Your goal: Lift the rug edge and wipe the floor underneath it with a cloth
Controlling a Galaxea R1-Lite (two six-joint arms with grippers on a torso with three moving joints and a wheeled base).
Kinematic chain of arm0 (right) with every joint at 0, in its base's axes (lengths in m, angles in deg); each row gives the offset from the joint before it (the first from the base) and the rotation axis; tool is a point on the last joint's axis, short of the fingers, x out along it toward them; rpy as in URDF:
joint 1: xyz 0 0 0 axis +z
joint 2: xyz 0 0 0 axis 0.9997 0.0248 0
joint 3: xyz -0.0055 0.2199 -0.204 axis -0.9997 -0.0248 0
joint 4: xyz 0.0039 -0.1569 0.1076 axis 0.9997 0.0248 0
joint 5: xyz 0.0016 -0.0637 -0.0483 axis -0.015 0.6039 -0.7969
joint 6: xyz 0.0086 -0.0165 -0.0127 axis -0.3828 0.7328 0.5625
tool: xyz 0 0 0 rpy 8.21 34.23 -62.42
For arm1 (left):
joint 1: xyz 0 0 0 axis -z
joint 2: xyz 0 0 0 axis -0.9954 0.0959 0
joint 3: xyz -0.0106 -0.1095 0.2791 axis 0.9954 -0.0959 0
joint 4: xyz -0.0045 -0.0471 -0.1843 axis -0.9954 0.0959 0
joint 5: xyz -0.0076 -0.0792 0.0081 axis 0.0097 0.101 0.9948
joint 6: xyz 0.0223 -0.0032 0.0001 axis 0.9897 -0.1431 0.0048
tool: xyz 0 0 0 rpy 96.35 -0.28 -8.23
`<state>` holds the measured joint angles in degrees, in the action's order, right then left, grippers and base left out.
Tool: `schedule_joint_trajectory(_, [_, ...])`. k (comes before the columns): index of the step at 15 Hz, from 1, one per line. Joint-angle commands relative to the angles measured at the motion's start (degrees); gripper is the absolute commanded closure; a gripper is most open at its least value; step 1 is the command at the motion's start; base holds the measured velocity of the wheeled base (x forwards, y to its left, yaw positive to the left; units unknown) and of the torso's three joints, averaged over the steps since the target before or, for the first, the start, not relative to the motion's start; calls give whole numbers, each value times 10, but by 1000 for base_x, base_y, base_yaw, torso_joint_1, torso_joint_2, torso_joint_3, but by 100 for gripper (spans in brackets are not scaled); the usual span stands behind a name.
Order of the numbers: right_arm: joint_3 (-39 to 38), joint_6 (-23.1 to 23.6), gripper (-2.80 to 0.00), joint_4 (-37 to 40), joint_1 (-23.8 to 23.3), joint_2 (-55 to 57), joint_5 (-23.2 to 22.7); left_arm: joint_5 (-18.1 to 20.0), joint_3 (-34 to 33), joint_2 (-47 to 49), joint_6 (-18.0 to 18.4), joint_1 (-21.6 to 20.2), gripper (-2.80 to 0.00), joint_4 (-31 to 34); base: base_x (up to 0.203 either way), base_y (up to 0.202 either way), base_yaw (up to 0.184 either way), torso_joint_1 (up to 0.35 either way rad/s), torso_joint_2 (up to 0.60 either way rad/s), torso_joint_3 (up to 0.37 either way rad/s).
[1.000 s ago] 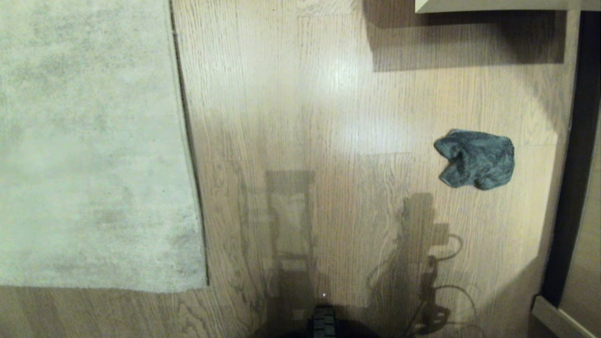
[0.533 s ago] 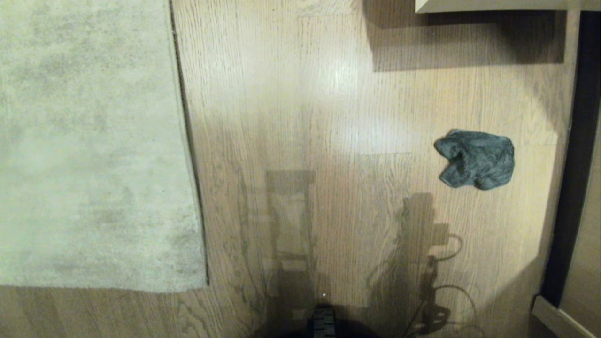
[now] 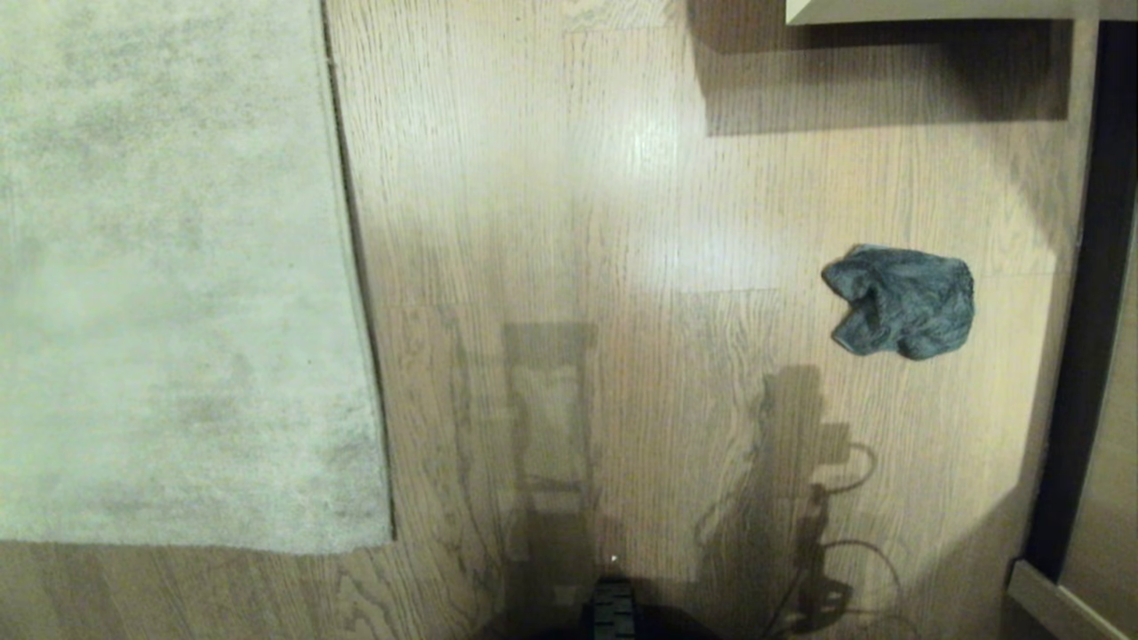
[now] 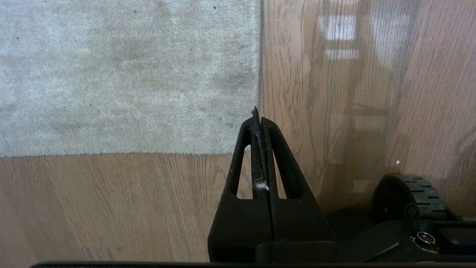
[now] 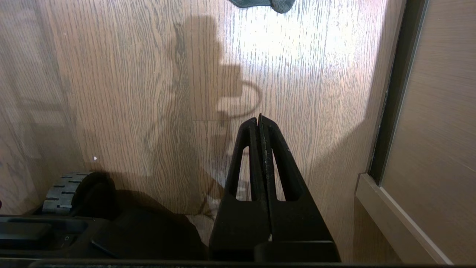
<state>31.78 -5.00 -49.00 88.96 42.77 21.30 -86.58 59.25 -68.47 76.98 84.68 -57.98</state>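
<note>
The pale grey-beige rug (image 3: 169,267) lies flat on the left of the head view, its near right corner toward me and its right edge running away from me. The wood-plank floor (image 3: 569,222) fills the middle. A crumpled dark grey-teal cloth (image 3: 900,302) rests on the floor at the right. Neither gripper shows in the head view. The left gripper (image 4: 258,111) is shut and empty, hovering over the rug (image 4: 122,74) corner, with lint on its pads. The right gripper (image 5: 259,118) is shut and empty above bare floor (image 5: 122,82), the cloth (image 5: 262,3) just ahead of it.
A pale furniture base (image 3: 933,9) casts a shadow at the top right. A dark gap and a light panel (image 3: 1102,462) run along the right side, with a ledge (image 5: 394,219) near the right gripper. My base wheel (image 3: 612,609) shows at the bottom centre.
</note>
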Motion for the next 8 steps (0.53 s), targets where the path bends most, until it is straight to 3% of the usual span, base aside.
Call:
schedule_joint_trajectory(1, [0,1,0,0,0,2,0,0,0,1,0,0,0,1,0,0,0,0,0,0])
schedule_joint_trajectory(4, [0,1,0,0,0,2,0,0,0,1,0,0,0,0,0,0,0,2,3,51])
schedule_joint_trajectory(8, [0,1,0,0,0,2,0,0,0,1,0,0,0,0,0,0,0,2,2,174])
